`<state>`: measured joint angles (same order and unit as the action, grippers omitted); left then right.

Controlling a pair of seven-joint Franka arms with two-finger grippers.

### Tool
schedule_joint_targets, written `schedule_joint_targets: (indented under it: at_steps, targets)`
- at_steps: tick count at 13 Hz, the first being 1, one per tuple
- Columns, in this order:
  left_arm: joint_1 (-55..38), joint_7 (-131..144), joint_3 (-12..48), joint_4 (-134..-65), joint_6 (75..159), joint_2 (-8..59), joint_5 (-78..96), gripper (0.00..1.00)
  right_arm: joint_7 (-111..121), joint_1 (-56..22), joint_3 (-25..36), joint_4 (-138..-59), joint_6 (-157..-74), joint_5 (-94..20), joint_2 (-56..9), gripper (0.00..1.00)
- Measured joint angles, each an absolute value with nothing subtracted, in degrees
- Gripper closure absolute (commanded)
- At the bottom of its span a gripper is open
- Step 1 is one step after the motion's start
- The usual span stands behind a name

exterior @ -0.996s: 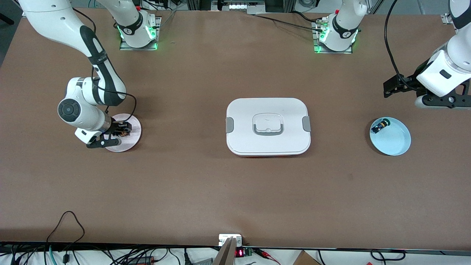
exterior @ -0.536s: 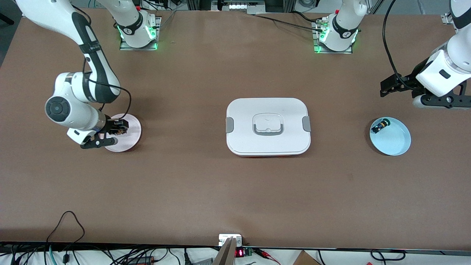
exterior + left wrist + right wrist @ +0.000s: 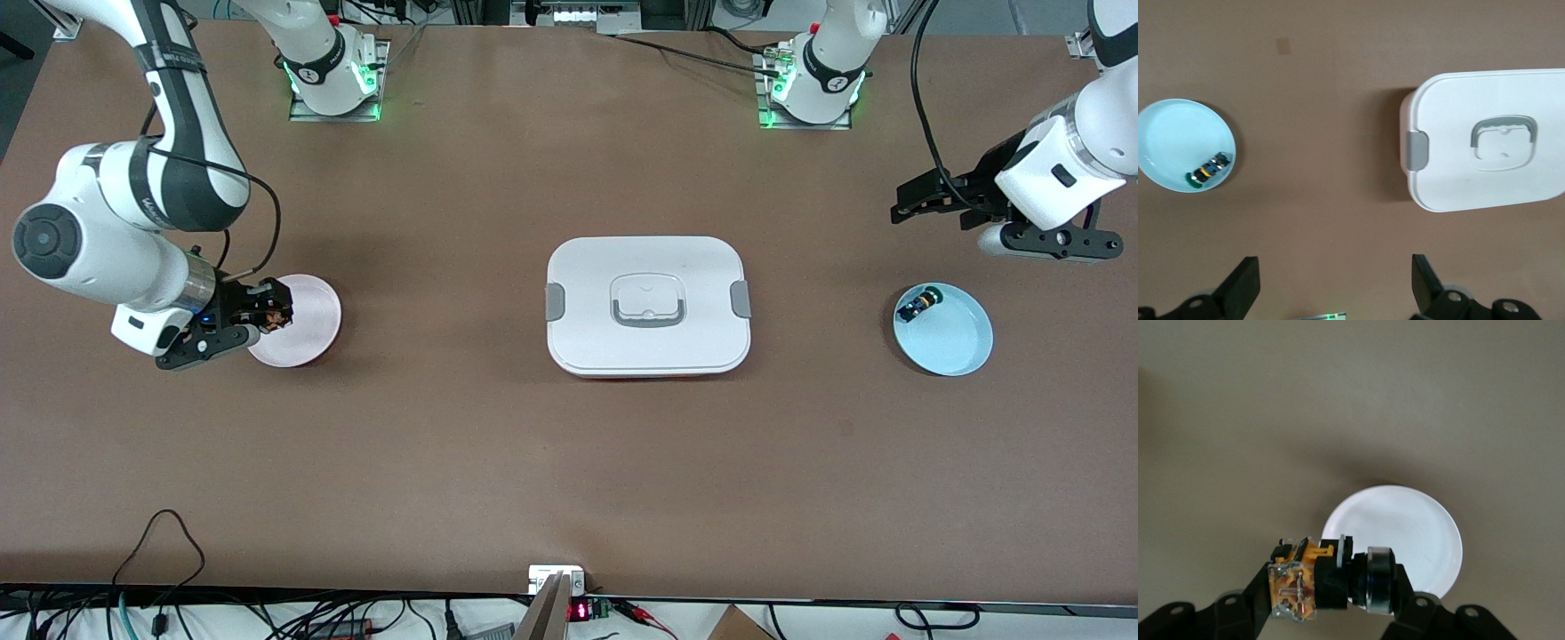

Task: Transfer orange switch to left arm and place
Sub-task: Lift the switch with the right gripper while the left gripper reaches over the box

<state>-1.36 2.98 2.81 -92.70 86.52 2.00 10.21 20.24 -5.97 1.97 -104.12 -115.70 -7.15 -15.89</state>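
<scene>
Switch (image 3: 1328,577) is clamped in the right gripper (image 3: 258,313), raised over the edge of the pink plate (image 3: 307,333) at the right arm's end of the table; left gripper (image 3: 1331,293) hangs spread and empty over bare table near the blue plate (image 3: 956,347), waiting; box (image 3: 647,267) sits between the two arms; if you carry the switch low or straight across, expect a strike on the box; a loose pinch may drop it at handover

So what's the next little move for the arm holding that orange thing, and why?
Probably carry it higher toward the middle: the right end effector grips the orange switch over the pink plate, the box blocks the way, and the left end effector waits open.
</scene>
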Motion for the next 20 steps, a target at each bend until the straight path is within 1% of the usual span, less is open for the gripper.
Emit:
schedule_joint_targets:
  at_steps: [2,5,9,12,14,16,18,20]
  targets:
    - [-1.4,3.0,3.0,-92.7,85.2,2.9,14.0,0.0,24.8,-6.0,2.0,-102.9,-114.6,-12.3,-15.3,0.94]
    - [-1.4,3.0,3.0,-92.8,83.5,6.8,24.2,0.0,29.9,-6.1,1.6,-99.2,-110.3,-21.5,-14.4,0.94]
    - [-1.5,2.9,3.1,-92.9,80.8,12.8,47.4,0.0,37.8,-6.7,-0.8,-94.9,-108.9,-33.9,-13.5,0.98]
    - [-2.8,3.0,4.4,-93.2,79.8,15.9,62.3,0.0,50.3,-7.5,-1.0,-94.5,-108.7,-45.8,-13.6,0.98]
    - [-3.9,3.0,5.0,-94.7,80.5,17.1,72.4,0.0,60.0,-7.8,-1.1,-94.5,-108.1,-53.0,-13.9,0.98]
    - [-5.7,2.9,6.1,-96.8,85.1,17.7,79.6,0.0,68.8,-8.0,-1.7,-94.6,-104.4,-61.4,-14.1,0.98]
    - [-9.7,2.9,7.9,-98.5,94.3,17.8,86.1,0.0,77.8,-8.8,-2.2,-94.6,-101.1,-70.2,-15.1,0.98]
    - [-15.2,2.9,9.2,-99.2,103.7,17.8,93.0,0.0,86.2,-10.1,-2.3,-94.6,-100.3,-76.4,-16.5,0.98]
